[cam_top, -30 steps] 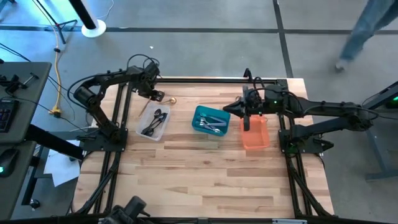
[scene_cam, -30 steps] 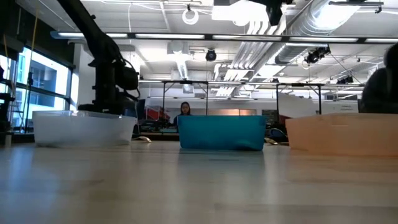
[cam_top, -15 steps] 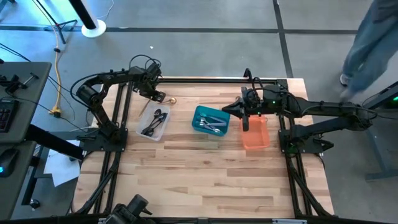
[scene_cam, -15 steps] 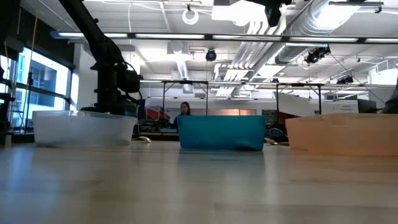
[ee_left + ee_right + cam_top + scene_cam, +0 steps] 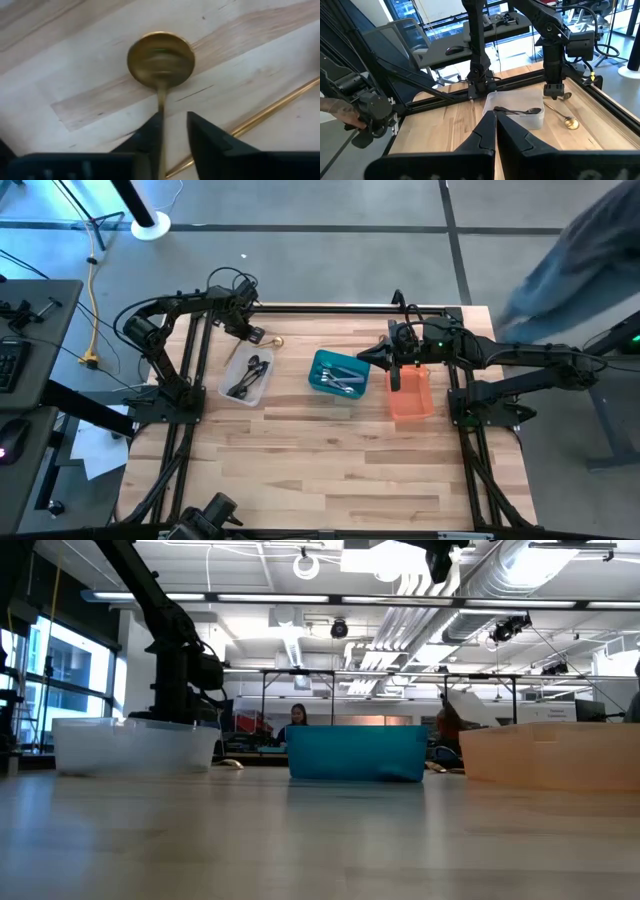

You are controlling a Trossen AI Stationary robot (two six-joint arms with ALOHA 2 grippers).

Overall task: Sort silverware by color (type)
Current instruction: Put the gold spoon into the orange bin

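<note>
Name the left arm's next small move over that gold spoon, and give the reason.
Probably finish closing, then lift. In the left wrist view the left gripper has its fingers on either side of the gold spoon's handle, with a gap left on one side, and the spoon lies flat on the table. The right gripper waits shut over the teal bin's right edge.

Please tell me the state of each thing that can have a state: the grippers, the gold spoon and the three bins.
left gripper: at the table's far side, closing around the gold spoon's handle
right gripper: shut, empty, over the teal bin's right edge
gold spoon: flat on the table, not lifted
clear bin: holds dark utensils
teal bin: holds silver utensils
orange bin: looks empty
</note>
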